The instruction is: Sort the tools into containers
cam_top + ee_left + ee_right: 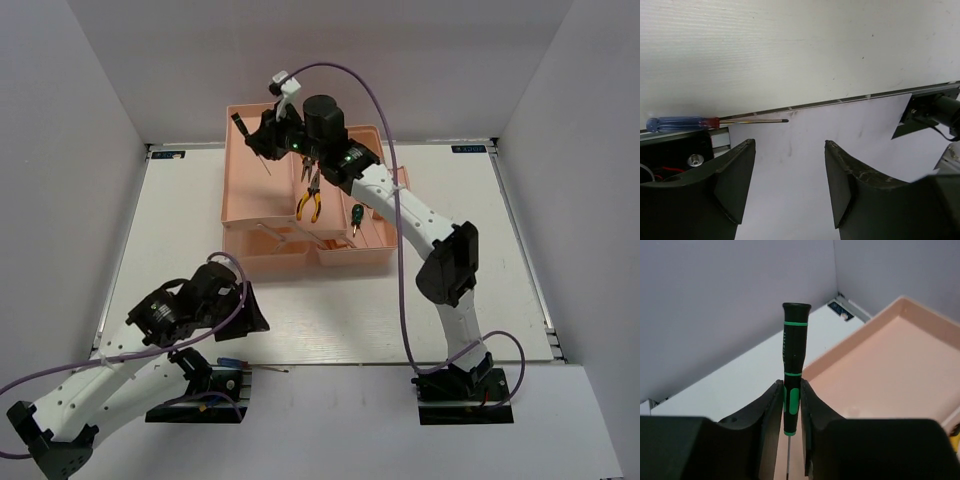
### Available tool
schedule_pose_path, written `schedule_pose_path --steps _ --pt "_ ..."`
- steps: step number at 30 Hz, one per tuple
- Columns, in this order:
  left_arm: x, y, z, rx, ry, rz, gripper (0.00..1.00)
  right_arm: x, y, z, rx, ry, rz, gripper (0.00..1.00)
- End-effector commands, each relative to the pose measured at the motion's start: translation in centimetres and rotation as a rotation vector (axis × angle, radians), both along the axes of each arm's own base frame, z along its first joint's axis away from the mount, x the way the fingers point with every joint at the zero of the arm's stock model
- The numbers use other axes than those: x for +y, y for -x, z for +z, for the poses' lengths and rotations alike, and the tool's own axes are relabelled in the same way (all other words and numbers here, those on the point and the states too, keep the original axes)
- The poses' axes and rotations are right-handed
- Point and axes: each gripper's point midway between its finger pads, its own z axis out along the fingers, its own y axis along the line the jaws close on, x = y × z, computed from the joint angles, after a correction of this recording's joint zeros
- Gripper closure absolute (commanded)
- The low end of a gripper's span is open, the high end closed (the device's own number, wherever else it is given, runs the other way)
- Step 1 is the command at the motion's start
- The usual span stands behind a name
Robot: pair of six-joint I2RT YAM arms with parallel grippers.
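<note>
Pinching a slim black-green screwdriver (795, 340) by its lower handle, the right gripper (791, 385) had its jaws nearly closed. The handle stood up past the fingertips and the shaft ran back between them, above an open tray of the salmon-pink translucent plastic toolbox (880, 365); the tip was possibly touching, unclear. Over the white table (790, 50) the left gripper (790, 147) hung partly open and empty. A long blue-red-handled screwdriver (682, 123) lay flat at the table's near edge, untouched.

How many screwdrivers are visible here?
3: a slim black-green screwdriver in the right gripper over the toolbox; a stubby green-handled screwdriver in a front tray; a blue-red screwdriver at the table's near edge. Others may be hidden.
</note>
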Motion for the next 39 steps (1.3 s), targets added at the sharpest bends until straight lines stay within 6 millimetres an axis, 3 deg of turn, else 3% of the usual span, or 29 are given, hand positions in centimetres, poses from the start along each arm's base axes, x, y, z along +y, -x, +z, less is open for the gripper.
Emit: schedule_pose_path --steps 1,2,5,7,9,11,12,13,14,15,16,17,18,19,20,23,24,26,27,32,33,34,35,37,39 --pt "-0.4 -0.5 1.5 -0.009 0.053 0.075 0.32 0.9 -0.5 -2.7 0.094 0.023 -0.018 0.73" --pt "-0.4 -0.7 1.8 -0.023 0.054 0.081 0.32 0.9 -0.4 -3.1 0.093 0.034 -0.012 0.65" --pt "-0.1 -1.4 3.0 -0.063 0.053 0.102 0.32 0.3 -0.1 -4.5 0.091 0.066 0.016 0.54" --pt "0.1 -2.1 4.0 -0.106 0.055 0.124 0.32 -0.4 0.8 -2.9 0.047 0.057 0.04 0.52" --pt "0.2 -2.6 4.6 -0.132 0.046 0.13 0.32 -0.8 1.3 -2.9 0.038 0.062 0.062 0.48" --pt "0.5 -3.5 6.2 -0.192 0.051 0.151 0.35 -2.3 3.1 -1.1 0.01 0.046 0.113 0.48" --pt "0.9 -4.3 7.8 -0.253 0.049 0.172 0.39 -2.9 3.5 -1.1 0.0 0.051 0.137 0.56" --pt "1.4 -4.8 9.0 -0.303 0.054 0.19 0.47 -4.5 6.6 1.9 -0.05 0.016 0.217 0.64" --pt "2.1 -5.0 10.0 -0.339 0.054 0.216 0.76 -5.4 7.2 -0.5 -0.041 0.058 0.242 0.75" --pt "3.6 -5.6 11.5 -0.413 0.045 0.278 0.89 -6.7 9.9 2.0 -0.102 0.027 0.309 1.0" --pt "4.5 -5.7 13.7 -0.472 0.071 0.316 0.98 -8.3 12.1 0.6 -0.089 0.05 0.359 1.0" --pt "5.5 -5.7 14.8 -0.514 0.07 0.342 1.0 -9.8 14.0 -0.8 -0.139 0.091 0.396 1.0" --pt "6.8 -6.0 16.5 -0.578 0.073 0.392 1.0 -10.6 16.2 -4.6 -0.062 0.145 0.468 1.0" --pt "7.5 -5.8 17.7 -0.622 0.092 0.41 1.0 -11.8 18.7 -4.9 -0.055 0.156 0.532 1.0" --pt "7.8 -6.0 18.4 -0.65 0.095 0.425 0.97 -13.1 21.2 -9.0 -0.026 0.215 0.594 1.0" --pt "8.7 -6.3 20.2 -0.714 0.088 0.443 0.68 -14.4 24.2 -12.4 0.059 0.272 0.638 1.0" --pt "8.4 -6.7 20.7 -0.721 0.086 0.439 0.46 -14.3 26.0 -14.9 0.097 0.318 0.677 1.0" --pt "7.6 -7.2 21.2 -0.742 0.07 0.388 0.36 -14.2 26.3 -17.8 0.144 0.384 0.666 0.8" --pt "7.0 -7.6 21.3 -0.732 0.058 0.369 0.32 -13.6 27.9 -19.0 0.139 0.416 0.706 0.75" --pt "6.6 -8.3 24.0 -0.784 0.034 0.332 0.3 -11.1 29.0 -23.7 0.133 0.538 0.721 0.55" --pt "7.2 -8.3 24.8 -0.804 0.037 0.357 0.3 -10.3 29.1 -25.7 0.141 0.586 0.715 0.52" --pt "7.2 -8.3 24.8 -0.805 0.037 0.357 0.3 -9.5 29.1 -25.7 0.125 0.591 0.713 0.5" --pt "7.3 -8.1 25.2 -0.818 0.055 0.364 0.3 -8.8 30.5 -26.1 0.106 0.61 0.749 0.49" --pt "7.7 -7.9 25.8 -0.838 0.072 0.38 0.29 -7.7 30.7 -27.6 0.109 0.651 0.745 0.49" --pt "7.7 -7.6 25.6 -0.834 0.088 0.379 0.29 -6.6 32.4 -28.4 0.099 0.674 0.783 0.48"
